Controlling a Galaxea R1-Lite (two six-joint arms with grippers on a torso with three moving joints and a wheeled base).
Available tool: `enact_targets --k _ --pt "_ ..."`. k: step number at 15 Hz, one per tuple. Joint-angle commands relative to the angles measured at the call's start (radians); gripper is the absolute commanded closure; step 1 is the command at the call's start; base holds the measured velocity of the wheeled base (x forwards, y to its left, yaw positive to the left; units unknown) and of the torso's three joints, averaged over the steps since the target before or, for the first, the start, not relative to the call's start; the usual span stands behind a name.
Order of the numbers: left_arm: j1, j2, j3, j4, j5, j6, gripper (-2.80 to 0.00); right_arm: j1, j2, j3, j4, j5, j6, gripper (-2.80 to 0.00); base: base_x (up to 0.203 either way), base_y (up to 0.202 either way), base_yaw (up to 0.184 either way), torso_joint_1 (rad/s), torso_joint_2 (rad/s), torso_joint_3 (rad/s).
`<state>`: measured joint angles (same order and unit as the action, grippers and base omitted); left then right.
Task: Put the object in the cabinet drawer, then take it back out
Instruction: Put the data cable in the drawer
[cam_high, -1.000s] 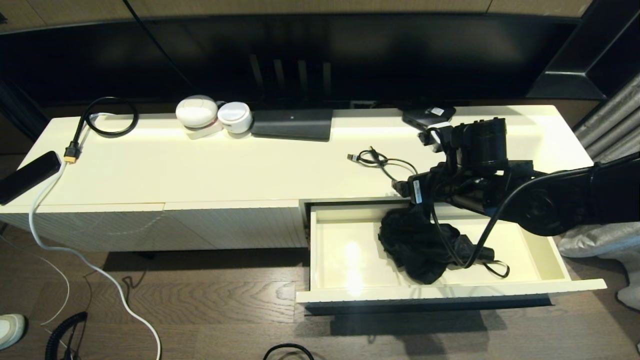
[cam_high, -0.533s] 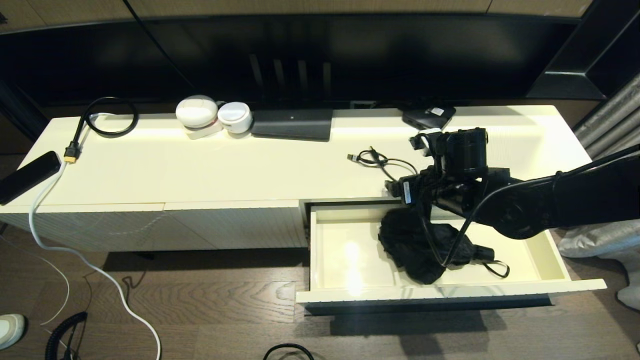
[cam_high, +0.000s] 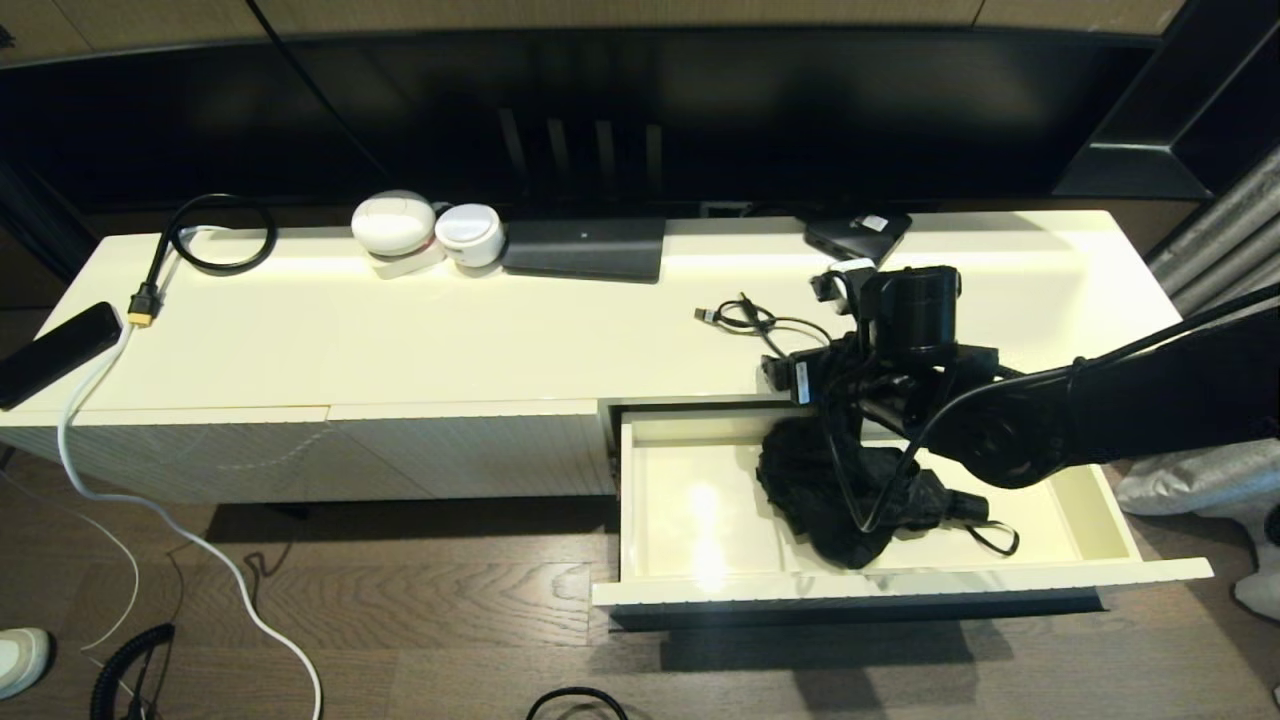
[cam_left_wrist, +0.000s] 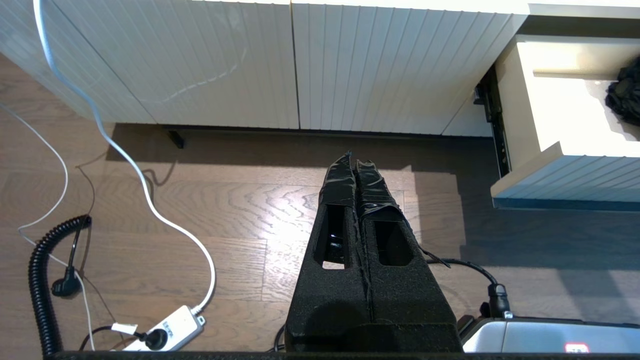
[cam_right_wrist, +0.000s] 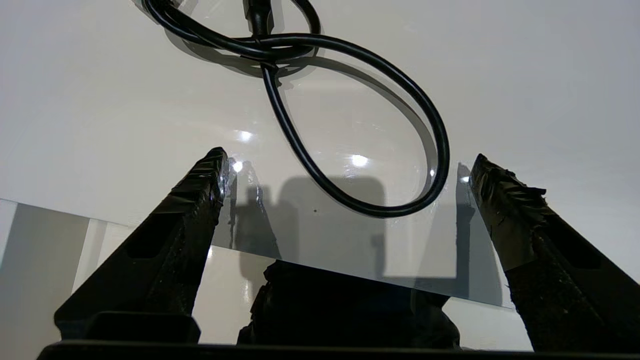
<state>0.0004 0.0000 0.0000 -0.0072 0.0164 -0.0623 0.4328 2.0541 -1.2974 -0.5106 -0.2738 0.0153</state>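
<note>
The right gripper (cam_right_wrist: 345, 180) hangs over the cabinet top's (cam_high: 450, 330) front edge, at the back of the open drawer (cam_high: 700, 590). Its fingers (cam_right_wrist: 195, 200) stand wide apart and hold nothing. Between and just beyond the fingertips lies a looped black cable (cam_right_wrist: 350, 120) on the cabinet top. Just below and behind the gripper, the black umbrella (cam_high: 850, 490) lies inside the drawer, a crumpled bundle with its handle and strap (cam_high: 990, 535) pointing toward the drawer's right end. In the right wrist view its dark fabric (cam_right_wrist: 345, 300) shows under the gripper, past the glossy edge of the top.

The left gripper (cam_left_wrist: 356, 165) is parked low over the wood floor (cam_left_wrist: 225, 200), well to the left of the right one, its fingers pressed together and empty. Ahead of it stand the ribbed panels (cam_left_wrist: 250, 65), and the drawer's corner shows off to one side.
</note>
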Motion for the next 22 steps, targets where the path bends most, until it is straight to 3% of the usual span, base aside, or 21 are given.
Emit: enact_targets --k 1,14,15,22 --pt "0.001 0.0 0.0 0.0 0.0 -0.001 0.0 0.001 0.03 0.002 -0.018 -0.013 0.0 -2.8 0.0 0.0 0.0 0.0 0.0 0.0" --pt "0.001 0.0 0.0 0.0 0.0 -0.001 0.0 0.015 0.04 -0.003 -0.075 -0.034 -0.029 -2.8 0.0 0.0 0.0 0.0 0.0 0.0" --pt "0.001 0.0 0.0 0.0 0.0 -0.001 0.0 0.017 0.04 -0.002 -0.071 -0.041 -0.028 0.0 0.0 0.0 0.0 0.0 0.0 0.0" --pt "0.001 0.0 0.0 -0.001 0.0 -0.001 0.0 0.021 0.041 0.001 -0.066 -0.04 -0.028 0.0 0.0 0.0 0.0 0.0 0.0 0.0"
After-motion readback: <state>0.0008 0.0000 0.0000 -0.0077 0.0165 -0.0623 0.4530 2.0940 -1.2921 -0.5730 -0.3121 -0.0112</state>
